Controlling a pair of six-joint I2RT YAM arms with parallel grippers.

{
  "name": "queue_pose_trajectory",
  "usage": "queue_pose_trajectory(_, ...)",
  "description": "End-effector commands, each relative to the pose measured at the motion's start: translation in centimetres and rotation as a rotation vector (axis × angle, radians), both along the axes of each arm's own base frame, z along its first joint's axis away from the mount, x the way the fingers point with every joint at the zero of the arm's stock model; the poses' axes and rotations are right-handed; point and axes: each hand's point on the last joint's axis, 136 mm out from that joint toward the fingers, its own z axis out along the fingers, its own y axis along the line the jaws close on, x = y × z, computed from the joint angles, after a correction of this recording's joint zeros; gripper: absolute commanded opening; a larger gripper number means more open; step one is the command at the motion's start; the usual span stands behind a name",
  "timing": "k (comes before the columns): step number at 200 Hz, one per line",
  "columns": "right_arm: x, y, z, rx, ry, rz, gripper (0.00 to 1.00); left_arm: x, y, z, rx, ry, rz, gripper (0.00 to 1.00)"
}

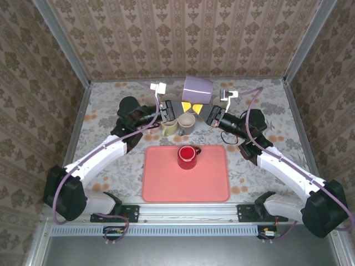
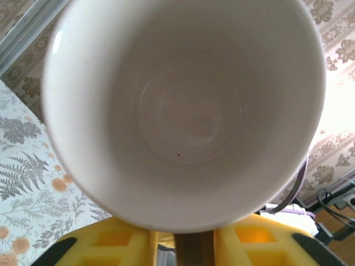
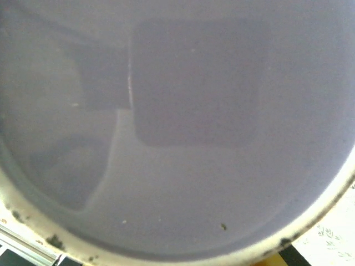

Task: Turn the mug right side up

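Fingers (image 2: 111, 246) of the left gripper (image 1: 181, 106) stand close together under the rim of the lilac mug (image 1: 198, 88), whose mouth faces that wrist camera; whether they pinch it I cannot tell. Cream mug (image 1: 168, 128) and tan mug (image 1: 186, 122) sit upright side by side on the table (image 1: 100, 105). The lilac mug hangs tilted above them, between both grippers, beyond the tray (image 1: 161, 183) with its red mug (image 1: 187, 157). The right gripper (image 1: 196, 107) is clenched on the lilac mug.

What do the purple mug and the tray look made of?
Purple mug: likely glazed ceramic; its glossy lavender wall carries reflections, the inside is smooth white, and the foot ring is pale and speckled. Tray: probably plastic or silicone; flat matte coral with rounded corners.
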Motion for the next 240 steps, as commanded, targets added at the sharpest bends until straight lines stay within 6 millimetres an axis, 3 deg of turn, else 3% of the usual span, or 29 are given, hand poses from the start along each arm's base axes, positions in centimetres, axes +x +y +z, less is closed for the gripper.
queue_pose_trajectory(1, -2.7, 0.3, 3.7, 0.054, -0.166, 0.051, 0.00, -0.5, -0.5, 1.0, -0.031, -0.036, -0.030, 0.19)
queue_pose_trajectory(24, -2.5, 0.4, 3.2, 0.044, -0.157, 0.048, 0.00, -0.8, -0.4, 1.3, -0.042, -0.050, -0.039, 0.00)
queue_pose_trajectory(61, -2.2, 0.2, 2.6, -0.001, -0.142, 0.018, 0.01, -1.2, 0.1, 1.9, -0.044, -0.076, -0.034, 0.00)
queue_pose_trajectory(71, -2.0, 0.1, 2.3, -0.026, -0.133, -0.002, 0.22, -1.2, 0.4, 2.0, -0.040, -0.080, -0.022, 0.00)
queue_pose_trajectory(80, -1.9, -0.2, 2.0, -0.050, -0.129, -0.025, 0.54, -1.1, 0.6, 2.0, -0.031, -0.087, -0.012, 0.00)
queue_pose_trajectory(88, -1.7, -0.5, 1.6, -0.072, -0.119, -0.051, 0.76, -1.1, 0.8, 2.1, -0.017, -0.095, 0.001, 0.00)
queue_pose_trajectory(95, -1.6, -0.8, 1.3, -0.095, -0.111, -0.073, 0.88, -1.0, 1.0, 2.0, 0.002, -0.100, 0.016, 0.00)
queue_pose_trajectory(106, -1.6, -1.3, 0.8, -0.138, -0.109, -0.107, 1.00, -0.9, 1.2, 1.9, 0.035, -0.116, 0.042, 0.00)
queue_pose_trajectory(147, -1.6, -4.7, -2.7, -0.347, -0.072, -0.298, 1.00, 0.1, 1.4, 0.1, 0.262, -0.171, 0.166, 0.00)
queue_pose_trajectory(167, -1.7, -8.7, -4.2, -0.486, -0.051, -0.485, 0.99, 0.9, 0.7, -1.8, 0.450, -0.228, 0.236, 0.00)
queue_pose_trajectory(182, -1.7, -13.4, -5.3, -0.627, 0.004, -0.693, 0.96, 1.5, -0.3, -3.9, 0.599, -0.255, 0.259, 0.00)
queue_pose_trajectory(206, -3.1, -18.1, -4.5, -0.764, 0.016, -0.875, 0.95, 3.0, -1.8, -7.3, 0.821, -0.287, 0.326, 0.00)
queue_pose_trajectory(240, -4.8, -20.1, -3.0, -0.818, -0.019, -0.932, 0.96, 4.3, -4.7, -11.6, 1.057, -0.359, 0.339, 0.00)
